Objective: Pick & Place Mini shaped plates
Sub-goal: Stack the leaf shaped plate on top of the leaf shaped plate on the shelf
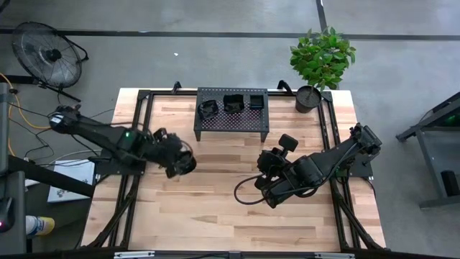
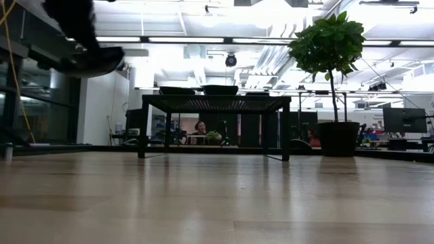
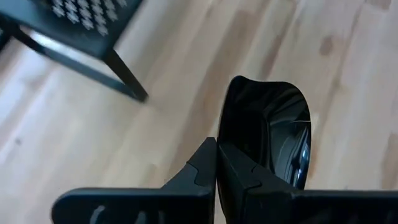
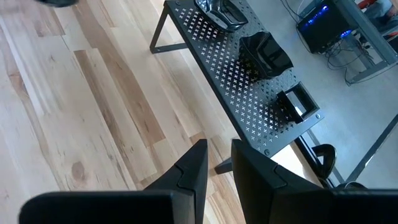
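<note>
We see a wooden worktop (image 1: 215, 216) with a black perforated rack (image 1: 231, 119) at its far edge, centre, and a potted plant (image 1: 320, 61) at the far right corner. Three stacks of small black plates sit on the rack: a wavy one (image 1: 208, 109), a deeper one (image 1: 233, 103), a square one (image 1: 256, 100).

The left claw (image 1: 181, 162) hangs above the worktop left of centre, just short of the rack's near left leg. Its fingers are pinched on the rim of one glossy black plate (image 3: 267, 137), which is held roughly level, long axis running forward from the claw. The plate is off the wood; in the low view it hangs high at the left (image 2: 91, 61), well clear of the surface.

The right claw (image 1: 267, 169) waits right of centre, fingers (image 4: 186, 171) a narrow gap apart and holding nothing.

We judge the rack lies ahead and to the right of the held plate, left arm nearer, so the next move depends on clearing the rack's edge.

Only the left wrist view shows the pinch. The right wrist view shows the plate shapes (image 4: 266, 53) most plainly.
</note>
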